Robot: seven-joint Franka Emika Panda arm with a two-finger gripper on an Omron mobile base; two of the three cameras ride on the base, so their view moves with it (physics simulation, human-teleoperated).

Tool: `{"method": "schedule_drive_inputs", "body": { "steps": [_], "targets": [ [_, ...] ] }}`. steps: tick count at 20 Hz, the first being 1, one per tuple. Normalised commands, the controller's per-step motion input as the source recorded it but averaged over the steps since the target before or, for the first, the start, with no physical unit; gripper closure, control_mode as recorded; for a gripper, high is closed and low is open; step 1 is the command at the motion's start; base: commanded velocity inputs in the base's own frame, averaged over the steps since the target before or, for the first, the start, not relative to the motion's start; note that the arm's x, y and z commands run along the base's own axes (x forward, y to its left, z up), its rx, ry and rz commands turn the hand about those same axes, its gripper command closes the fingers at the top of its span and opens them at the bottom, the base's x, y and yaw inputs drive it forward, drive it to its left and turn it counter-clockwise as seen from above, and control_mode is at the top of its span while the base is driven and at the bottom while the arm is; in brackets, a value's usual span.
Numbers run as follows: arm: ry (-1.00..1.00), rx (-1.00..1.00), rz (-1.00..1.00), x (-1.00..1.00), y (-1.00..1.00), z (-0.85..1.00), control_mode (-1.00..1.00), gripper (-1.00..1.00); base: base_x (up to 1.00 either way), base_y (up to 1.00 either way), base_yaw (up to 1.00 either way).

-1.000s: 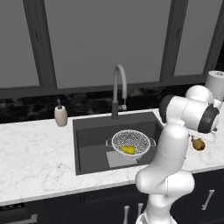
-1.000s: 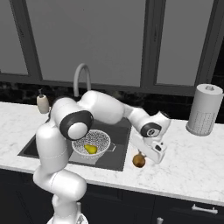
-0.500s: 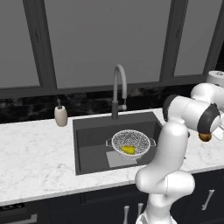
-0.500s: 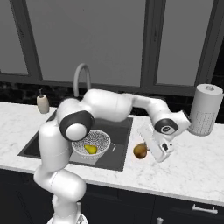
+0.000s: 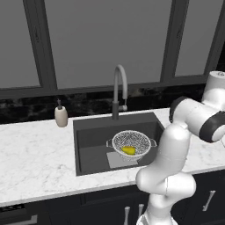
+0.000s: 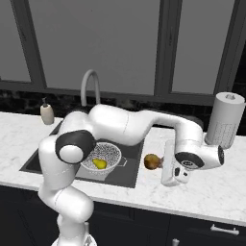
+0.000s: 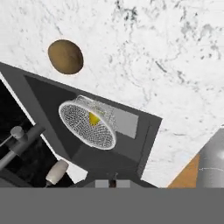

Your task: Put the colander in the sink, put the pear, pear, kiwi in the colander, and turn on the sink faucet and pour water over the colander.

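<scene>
The colander [image 5: 132,143] sits in the sink [image 5: 94,138], and a yellow pear [image 5: 128,150] lies in it. Behind the basin stands the sink faucet [image 5: 119,90], its spout arched over the sink. The brown kiwi [image 6: 152,162] lies on the marble counter just right of the sink. My gripper [image 6: 171,181] hangs over the counter right of the kiwi, shut, holding nothing and clear of the fruit. From the hand I look down on the kiwi [image 7: 65,57], the colander [image 7: 87,124] and the pear [image 7: 94,118].
A beige soap dispenser [image 5: 61,116] stands left of the faucet. A paper towel roll [image 6: 223,120] stands at the back right of the counter [image 6: 216,187]. My white arm arches over the sink's right half.
My hand has swung to the right, away from the kiwi, and risen. The kiwi now lies slightly further back from the counter's front edge. The gripper stayed shut.
</scene>
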Motion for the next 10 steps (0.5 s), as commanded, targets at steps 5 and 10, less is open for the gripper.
{"method": "schedule_drive_inputs", "body": {
  "steps": [5, 10],
  "targets": [
    [0.17, 0.01, -0.69, -0.15, 0.67, 0.09, -1.0, 1.0, 0.0, 0.0, 0.0],
    [0.26, 0.0, -0.67, 0.0, 0.79, 0.06, -1.0, 1.0, 0.0, 0.0, 0.0]
  ]
}}
